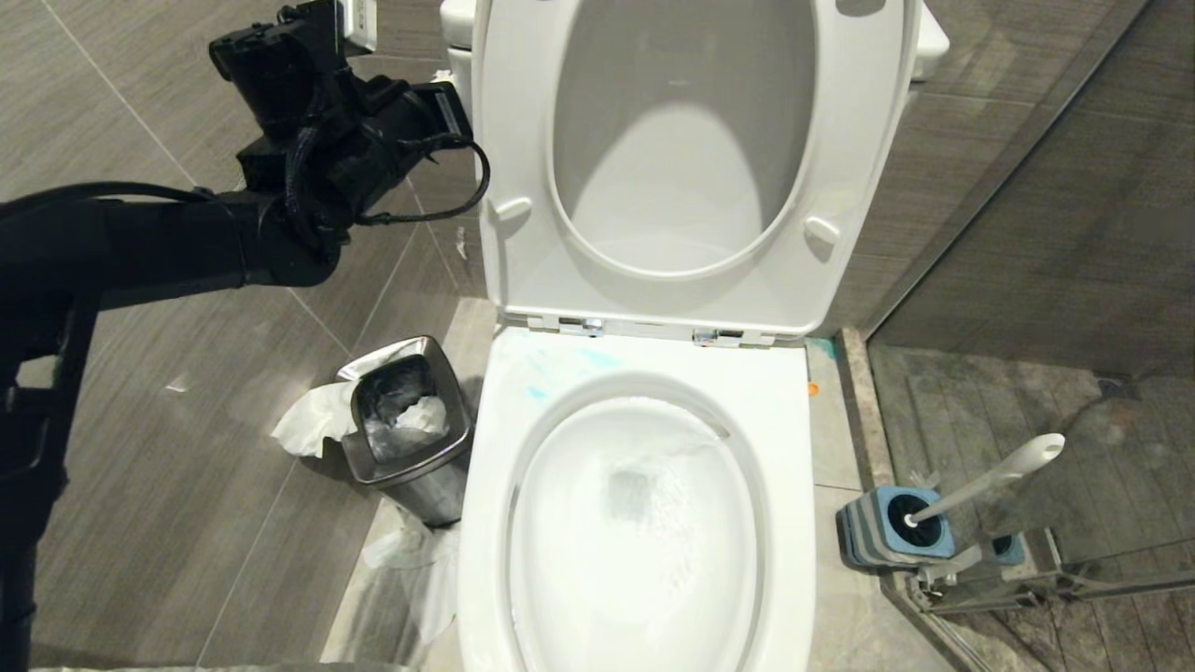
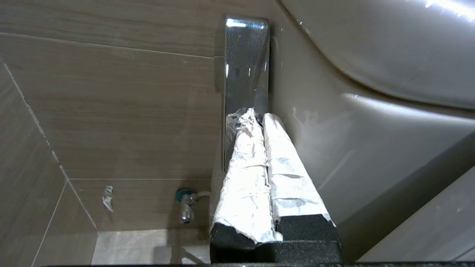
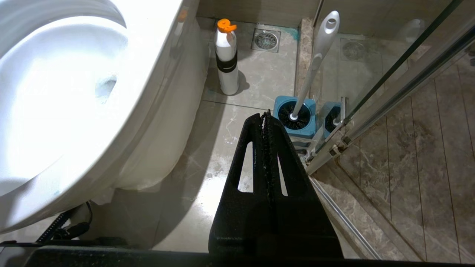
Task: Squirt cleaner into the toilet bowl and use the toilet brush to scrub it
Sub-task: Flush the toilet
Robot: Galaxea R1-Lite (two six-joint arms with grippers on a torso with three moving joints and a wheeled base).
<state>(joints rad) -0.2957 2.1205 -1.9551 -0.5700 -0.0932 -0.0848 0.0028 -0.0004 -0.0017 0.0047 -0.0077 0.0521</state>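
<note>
L gripper (image 2: 259,115) pressing closed tips against chrome flush lever (image 2: 245,74) on tank side; R gripper (image 3: 265,115) parking closed, toilet brush (image 3: 315,63) standing just ahead.

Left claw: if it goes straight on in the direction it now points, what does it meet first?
Most likely the chrome flush lever on the tank's side. The shut left claw points right at it, tips at the lever's lower part; whether they already touch is unclear.

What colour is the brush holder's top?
Blue, on the brush holder; clearest in the right wrist view.
</note>
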